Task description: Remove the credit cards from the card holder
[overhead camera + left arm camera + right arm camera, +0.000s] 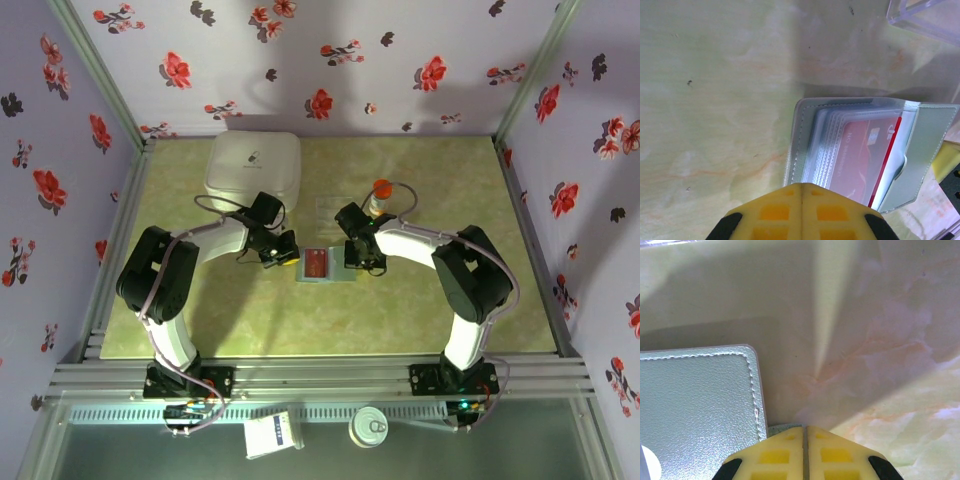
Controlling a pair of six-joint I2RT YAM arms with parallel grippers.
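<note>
Clenched yellow left jaws and right jaws flanked one open grey-teal card holder (930, 150) on the worktop (300, 330), one red credit card (865, 150) sleeved inside. One white rounded box (253, 165) and one orange-capped bottle (380, 195) stood behind.

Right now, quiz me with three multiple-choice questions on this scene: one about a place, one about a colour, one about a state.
1. Where on the table does the card holder lie? A far left corner. B the middle. C near right corner.
2. The card in its sleeves is: A red. B green. C black.
3. The left fingers are: A wide open. B shut. C gripping a card.
Answers: B, the top view shows it centred; A, the left wrist view shows red; B, they meet with no gap.
</note>
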